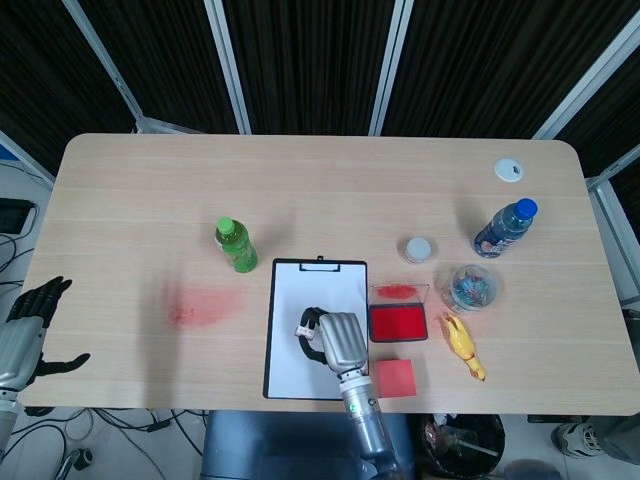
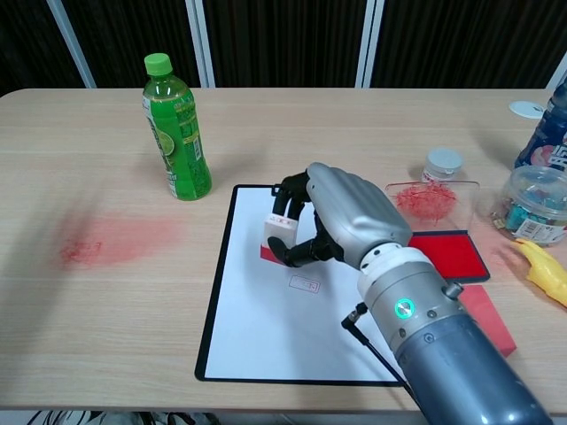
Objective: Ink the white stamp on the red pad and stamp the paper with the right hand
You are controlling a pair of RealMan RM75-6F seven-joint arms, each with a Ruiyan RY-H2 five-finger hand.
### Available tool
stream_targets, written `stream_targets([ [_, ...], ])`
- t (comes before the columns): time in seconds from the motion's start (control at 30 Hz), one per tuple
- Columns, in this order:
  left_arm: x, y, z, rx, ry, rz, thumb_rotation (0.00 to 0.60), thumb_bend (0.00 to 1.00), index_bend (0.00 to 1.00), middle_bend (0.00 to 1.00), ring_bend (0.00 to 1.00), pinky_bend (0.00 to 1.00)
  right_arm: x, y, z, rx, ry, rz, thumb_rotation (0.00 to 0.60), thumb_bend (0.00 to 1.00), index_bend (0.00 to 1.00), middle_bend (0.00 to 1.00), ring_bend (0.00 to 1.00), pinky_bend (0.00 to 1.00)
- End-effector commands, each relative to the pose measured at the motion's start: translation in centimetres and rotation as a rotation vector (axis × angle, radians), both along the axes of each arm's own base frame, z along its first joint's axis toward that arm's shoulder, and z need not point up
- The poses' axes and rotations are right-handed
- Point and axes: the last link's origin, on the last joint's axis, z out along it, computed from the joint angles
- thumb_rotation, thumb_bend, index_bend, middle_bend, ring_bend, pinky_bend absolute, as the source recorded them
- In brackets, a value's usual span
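My right hand (image 2: 341,217) grips the white stamp (image 2: 282,232) and holds it lifted above the white paper (image 2: 257,328) on the black clipboard. The stamp's red underside faces down. A small red rectangular imprint (image 2: 306,283) shows on the paper just below the stamp. The open red ink pad (image 2: 447,255) lies right of the clipboard, with its clear lid (image 2: 428,199) behind it. In the head view the right hand (image 1: 335,342) and stamp (image 1: 306,328) hang over the lower part of the paper (image 1: 300,290), left of the pad (image 1: 397,322). My left hand (image 1: 25,330) hangs off the table's left edge, fingers apart, holding nothing.
A green bottle (image 2: 177,128) stands behind the clipboard's left corner, and a red smear (image 2: 111,241) marks the table further left. At the right are a small white-capped jar (image 2: 441,164), a blue bottle (image 2: 542,133), a clear tub (image 2: 532,204), a yellow toy (image 2: 545,270) and a red block (image 2: 483,319).
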Motion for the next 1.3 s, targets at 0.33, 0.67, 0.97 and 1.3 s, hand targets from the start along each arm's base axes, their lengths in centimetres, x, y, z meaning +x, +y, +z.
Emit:
stream_targets([
  [0.33,-0.1,-0.2,0.1,0.009,0.017,-0.001,0.6,0.01,0.0,0.0,0.0,0.0,-1.8,-1.8,6.1,-0.107,0.015,-0.001,0.6,0.66,0.89,0.77,0.84,0.92],
  [0.67,0.1,-0.5,0.0,0.03,0.052,-0.036,0.6,0.01,0.0,0.0,0.0,0.0,-5.5,-1.9,11.2,-0.167,0.051,-0.03,0.6,0.65,0.89,0.77,0.84,0.92],
  [0.97,0.1,-0.7,-0.2,0.045,0.078,-0.05,0.6,0.01,0.0,0.0,0.0,0.0,-9.8,-1.5,15.0,-0.191,0.091,-0.082,0.6,0.64,0.89,0.76,0.83,0.91],
  [1.3,0.2,-0.8,-0.3,0.057,0.083,-0.053,0.6,0.01,0.0,0.0,0.0,0.0,-14.2,-0.3,16.4,-0.158,0.108,-0.174,0.6,0.62,0.89,0.76,0.83,0.9],
])
